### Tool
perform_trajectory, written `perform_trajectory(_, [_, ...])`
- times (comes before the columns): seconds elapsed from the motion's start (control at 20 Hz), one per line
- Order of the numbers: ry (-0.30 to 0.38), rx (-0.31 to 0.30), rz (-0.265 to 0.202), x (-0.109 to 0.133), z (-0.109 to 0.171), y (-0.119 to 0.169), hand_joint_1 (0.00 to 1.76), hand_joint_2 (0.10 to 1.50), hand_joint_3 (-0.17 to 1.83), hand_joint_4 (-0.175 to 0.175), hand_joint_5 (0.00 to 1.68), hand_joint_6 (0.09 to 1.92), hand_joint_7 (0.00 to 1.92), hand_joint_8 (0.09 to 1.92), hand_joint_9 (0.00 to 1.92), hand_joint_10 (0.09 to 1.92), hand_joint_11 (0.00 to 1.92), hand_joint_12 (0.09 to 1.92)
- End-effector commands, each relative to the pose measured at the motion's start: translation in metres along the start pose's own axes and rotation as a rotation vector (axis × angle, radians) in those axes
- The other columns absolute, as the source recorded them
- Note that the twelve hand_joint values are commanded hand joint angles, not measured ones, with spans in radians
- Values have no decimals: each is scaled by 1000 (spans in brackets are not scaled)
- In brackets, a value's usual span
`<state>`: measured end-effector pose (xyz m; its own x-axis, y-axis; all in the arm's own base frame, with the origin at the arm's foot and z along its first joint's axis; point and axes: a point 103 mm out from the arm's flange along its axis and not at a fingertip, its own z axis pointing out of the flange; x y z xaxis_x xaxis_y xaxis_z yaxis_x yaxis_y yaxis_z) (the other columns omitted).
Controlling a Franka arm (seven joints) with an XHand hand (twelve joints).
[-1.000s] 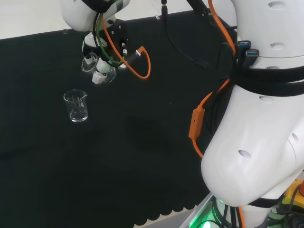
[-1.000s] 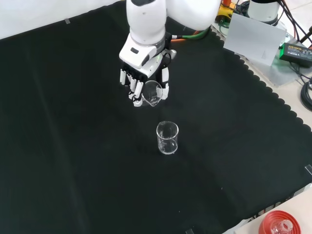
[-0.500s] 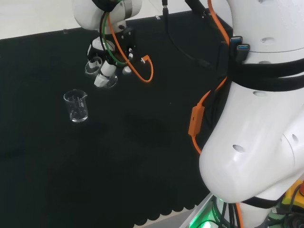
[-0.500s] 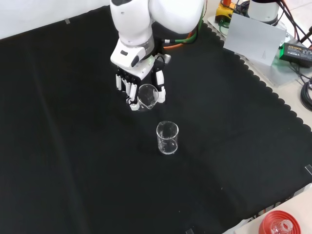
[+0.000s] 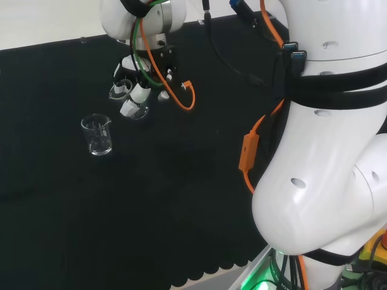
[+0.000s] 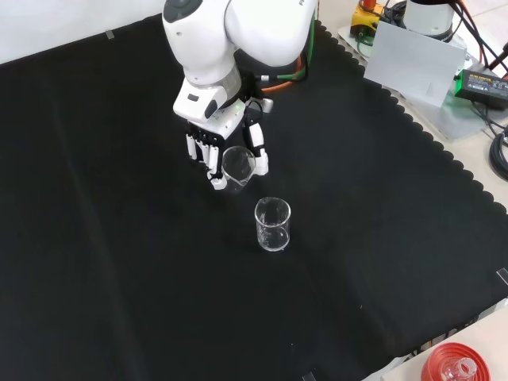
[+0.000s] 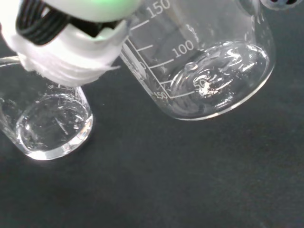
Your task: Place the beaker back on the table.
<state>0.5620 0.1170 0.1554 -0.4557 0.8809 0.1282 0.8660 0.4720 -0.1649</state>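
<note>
My hand point(image 6: 216, 141) is shut on a clear glass beaker point(image 6: 238, 164), fingers on one side and thumb on the other, low over the black cloth point(image 6: 111, 238). In the head view the hand point(image 5: 140, 90) carries the tilted beaker point(image 5: 132, 103) just right of and behind a second clear beaker point(image 5: 98, 134). That second beaker point(image 6: 272, 225) stands upright on the cloth, apart from the hand. The wrist view has the held beaker point(image 7: 209, 71) with its printed scale close up, and the standing beaker point(image 7: 47, 124) beside it. Whether the held beaker's base touches the cloth I cannot tell.
A red ribbed ring point(image 6: 448, 367) with glassware on it sits at the front view's lower right corner, off the cloth. A grey panel point(image 6: 413, 62) and cables lie past the cloth's scalloped edge at the upper right. An orange cable point(image 5: 184, 96) loops beside the hand.
The hand has carried the beaker left and lower in the front view, closer to the cloth. The standing beaker has not moved.
</note>
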Motion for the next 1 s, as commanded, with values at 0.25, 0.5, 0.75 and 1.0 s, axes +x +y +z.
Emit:
perform_trajectory(0.25, [91,-17,-19,-7,24,6,1110,701,613,175,1230,732,1800,87,1647,87,1102,907])
perform_trajectory(0.5, [113,-24,-15,-13,34,3,1109,702,613,175,1229,735,1796,87,1642,87,1096,910])
perform_trajectory(0.75, [141,-52,-21,-13,42,6,1109,702,612,175,1227,737,1793,87,1639,87,1091,913])
perform_trajectory(1.0, [168,-65,-30,-14,51,8,1108,703,612,175,1226,739,1792,87,1637,87,1087,916])
